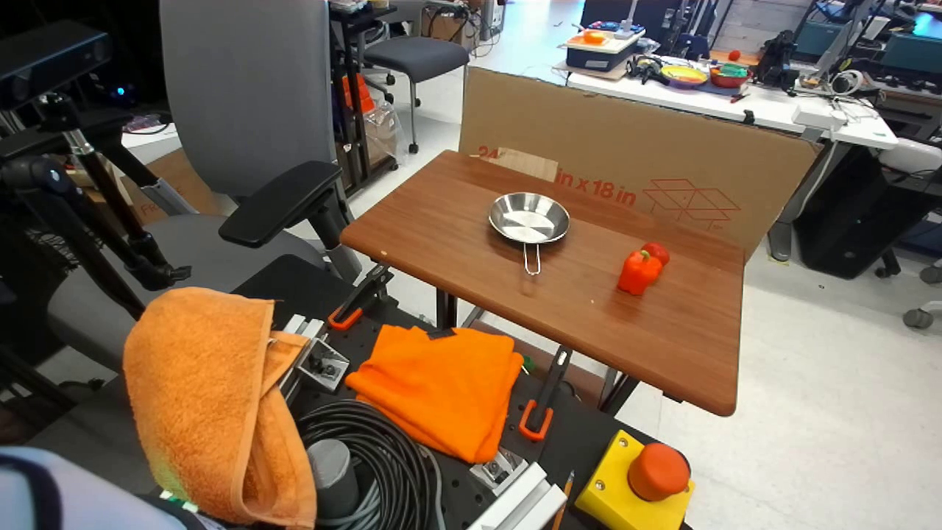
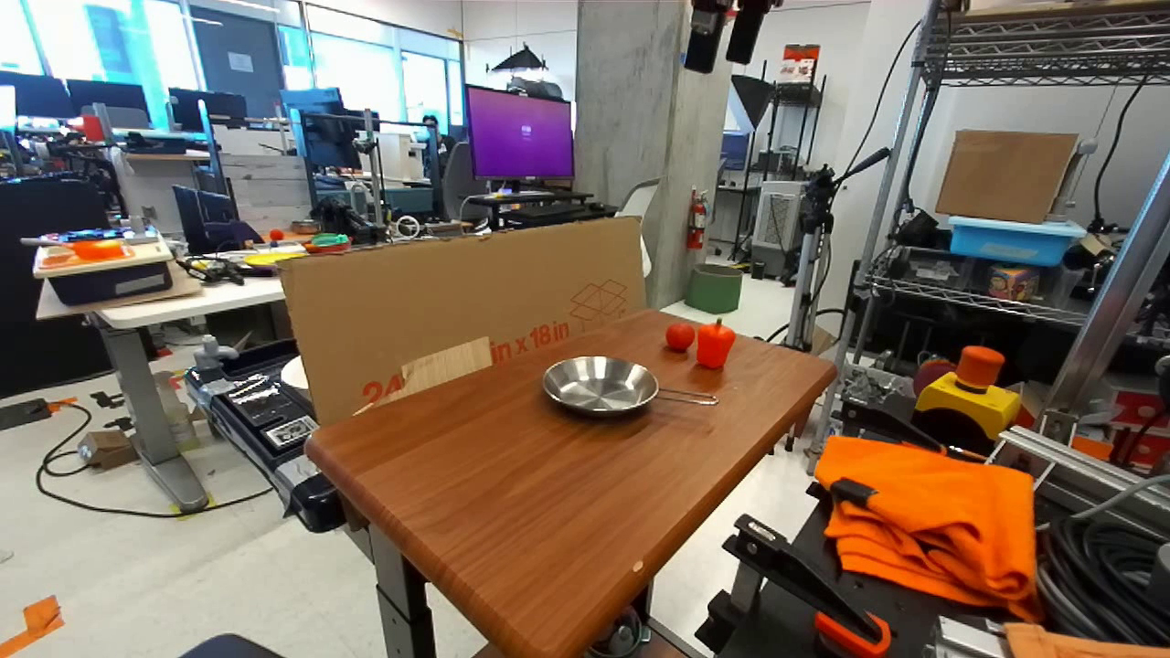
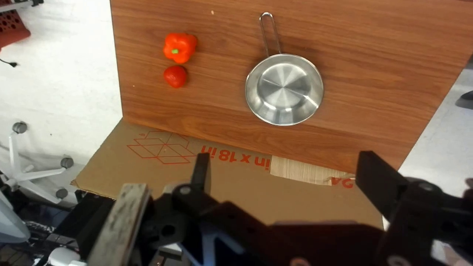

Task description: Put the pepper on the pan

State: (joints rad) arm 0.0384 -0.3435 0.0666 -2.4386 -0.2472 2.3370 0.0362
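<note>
Bell pepper (image 3: 181,43) upright on the surface (image 3: 369,81), below the end effector (image 3: 283,164), apart from the pan (image 3: 283,88).
Fingers (image 3: 201,173) noted spread wide. In the wrist view, the pan lines up with the gap between them, handle (image 3: 276,35) directed away from the end effector; the bell pepper stands outward of the nearer finger's line, long axis vertical, green stem (image 3: 175,51) uppermost, a red round piece (image 3: 175,77) just beside it.

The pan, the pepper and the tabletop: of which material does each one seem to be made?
Pan: metal, probably steel, polished; silver colour with bright streaks of reflection.
Pepper: perhaps plastic; smooth, glossy orange-red skin, though a real one could look alike.
Tabletop: wood or wood-look laminate, seemingly satin; brown grain lines fit both.
</note>
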